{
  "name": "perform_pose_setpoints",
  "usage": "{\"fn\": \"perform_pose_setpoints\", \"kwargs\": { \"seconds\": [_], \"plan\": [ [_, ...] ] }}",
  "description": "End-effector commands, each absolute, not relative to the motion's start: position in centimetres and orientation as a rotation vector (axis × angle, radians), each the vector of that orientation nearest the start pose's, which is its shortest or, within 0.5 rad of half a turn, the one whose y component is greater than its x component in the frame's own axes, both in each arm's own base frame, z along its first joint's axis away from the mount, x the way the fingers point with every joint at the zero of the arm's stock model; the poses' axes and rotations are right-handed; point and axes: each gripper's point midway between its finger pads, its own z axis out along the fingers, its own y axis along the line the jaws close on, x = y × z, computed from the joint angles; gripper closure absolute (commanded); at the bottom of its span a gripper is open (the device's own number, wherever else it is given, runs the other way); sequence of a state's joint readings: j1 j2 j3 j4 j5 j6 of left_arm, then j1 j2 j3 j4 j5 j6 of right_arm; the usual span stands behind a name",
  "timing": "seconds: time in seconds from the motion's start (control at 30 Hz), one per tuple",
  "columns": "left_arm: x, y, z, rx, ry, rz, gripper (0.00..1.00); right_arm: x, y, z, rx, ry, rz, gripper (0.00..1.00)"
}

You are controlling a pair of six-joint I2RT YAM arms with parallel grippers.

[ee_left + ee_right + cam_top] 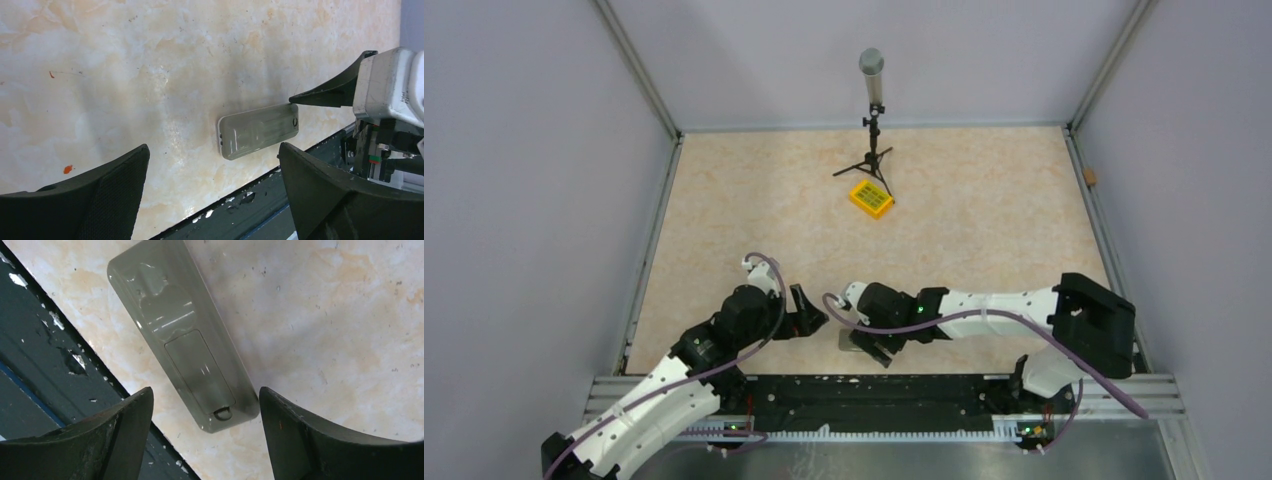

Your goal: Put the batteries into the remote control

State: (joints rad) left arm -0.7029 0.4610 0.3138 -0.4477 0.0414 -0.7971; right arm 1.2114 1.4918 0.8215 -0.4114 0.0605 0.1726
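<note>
Remote [185, 350] lies back-up on the surface [325, 315] at its near edge, cover [200, 372] on; left claw [214, 165] and right claw [206, 395] both released, empty: I'd pin the body, then push the cover from its latch [223, 413] end; batteries in the yellow box at the far side.

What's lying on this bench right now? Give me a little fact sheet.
Main item: slim grey-white plastic remote control, face down on the beige marbled table, near its front edge
Battery lid: shut
Batteries: in the yellow box
Left claw: open, beside the remote
Right claw: open, fingers either side of the remote's end, not gripping
Far side: yellow square box with green batteries
</note>
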Motion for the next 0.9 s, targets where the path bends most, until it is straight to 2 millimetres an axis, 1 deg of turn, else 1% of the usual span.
{"fn": "perform_pose_setpoints", "kwargs": {
  "seconds": [0.0, 0.13, 0.23, 0.3, 0.4, 0.5, 0.53, 0.63, 0.7, 0.8, 0.87],
  "plan": [
    [15.2, -17.5, 11.0, -0.072, 2.253, -0.886, 0.01, 12.5, 31.0, 4.1, -1.342, 2.289, 0.402, 0.23],
    [15.3, -17.5, 11.1, -0.076, 2.248, -0.888, 0.01, 12.3, 30.7, 2.9, -1.377, 2.322, 0.381, 0.24],
    [15.3, -17.5, 11.2, -0.079, 2.248, -0.887, 0.01, 11.6, 30.5, 2.4, -1.404, 2.354, 0.394, 0.25],
    [15.3, -17.5, 11.3, -0.078, 2.245, -0.888, 0.01, 11.4, 30.1, 2.1, -1.398, 2.38, 0.383, 0.28],
    [15.3, -17.5, 11.2, -0.082, 2.246, -0.888, 0.01, 10.5, 29.8, 1.7, -1.398, 2.43, 0.403, 0.33],
    [15.4, -17.4, 11.0, -0.094, 2.247, -0.885, 0.01, 9.8, 29.4, 1.3, -1.401, 2.449, 0.369, 0.39],
    [15.4, -17.4, 11.0, -0.096, 2.246, -0.886, 0.01, 10.0, 29.2, 1.3, -1.395, 2.441, 0.335, 0.43],
    [15.4, -17.5, 10.9, -0.108, 2.247, -0.893, 0.01, 9.7, 29.1, 1.1, -1.381, 2.455, 0.309, 0.57],
    [15.3, -17.7, 10.8, -0.111, 2.248, -0.907, 0.01, 9.5, 29.2, 0.9, -1.366, 2.466, 0.314, 0.69],
    [15.2, -17.9, 10.4, -0.118, 2.252, -0.927, 0.01, 9.4, 29.4, 0.8, -1.31, 2.482, 0.335, 0.9],
    [15.2, -18.2, 10.3, -0.12, 2.251, -0.949, 0.01, 9.4, 29.7, 0.9, -1.268, 2.488, 0.36, 0.97]
  ]
}}
